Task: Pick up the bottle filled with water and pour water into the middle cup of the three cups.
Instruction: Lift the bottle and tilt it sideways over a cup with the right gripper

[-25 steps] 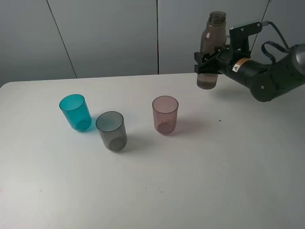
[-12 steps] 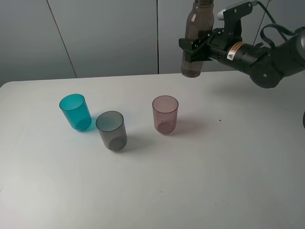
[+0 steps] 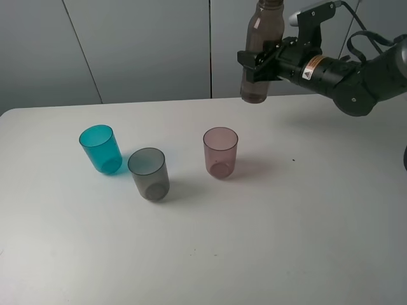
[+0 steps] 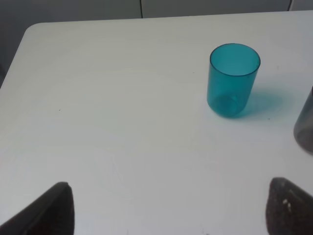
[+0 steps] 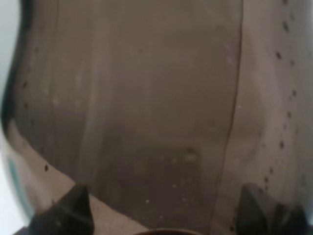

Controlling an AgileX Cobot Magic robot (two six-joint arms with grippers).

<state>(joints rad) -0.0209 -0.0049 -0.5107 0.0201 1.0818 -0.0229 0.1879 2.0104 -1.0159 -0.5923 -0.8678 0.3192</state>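
My right gripper (image 3: 257,66) is shut on the smoky brown-grey bottle (image 3: 261,28) and holds it upright, high above the table's far edge, behind and right of the pinkish-mauve cup (image 3: 220,152). The bottle's top is cut off by the frame. The middle cup (image 3: 149,174), smoky grey, stands between the teal cup (image 3: 100,149) and the pinkish-mauve one. The right wrist view is filled by the bottle (image 5: 146,107). My left gripper (image 4: 173,215) is open and empty, low over the table near the teal cup (image 4: 233,80); the grey cup's edge (image 4: 305,128) shows beside it.
The white table (image 3: 286,241) has its far edge below grey wall panels. The right arm (image 3: 356,79) stretches in from the right, well above the tabletop.
Since a second ago my right gripper has lifted the bottle and carried it left. In the last half second it has barely shifted. The cups have not moved.
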